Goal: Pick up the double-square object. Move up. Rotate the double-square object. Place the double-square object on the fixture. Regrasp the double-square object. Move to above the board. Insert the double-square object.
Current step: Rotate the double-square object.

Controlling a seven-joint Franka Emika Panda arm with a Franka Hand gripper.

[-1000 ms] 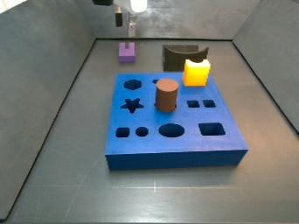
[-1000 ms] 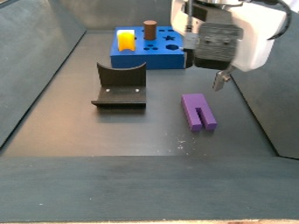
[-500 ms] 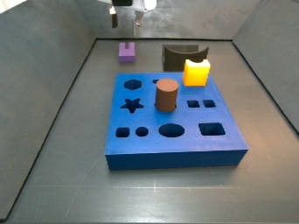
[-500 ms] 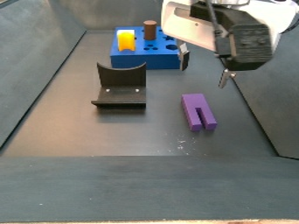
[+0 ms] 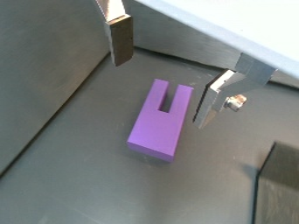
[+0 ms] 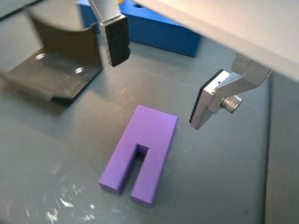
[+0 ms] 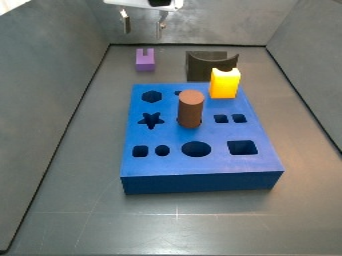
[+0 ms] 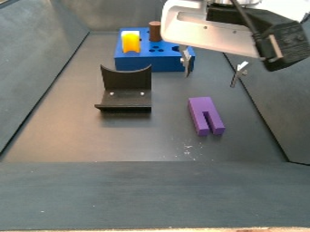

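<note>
Large thick blue square board [image 7: 201,135] with shaped cut-outs at frame centre, carrying a brown cylinder [image 7: 190,109] and a yellow block [image 7: 225,82]. Dark L-shaped bracket fixture [image 8: 123,89] left of centre, apart from the board. Small purple slotted double-square object [image 8: 208,116] flat on the floor, bare floor all round. Gripper [image 6: 158,76] above it, fingers [image 6: 114,41] spread wide, grasping nothing.

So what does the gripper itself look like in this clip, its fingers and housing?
The gripper, above the purple double-square object, has two flat silver plate fingers with dark pads on their inner faces. One finger shows a small silver screw at its side. In a side view, the housing is white with a black block at one end.
</note>
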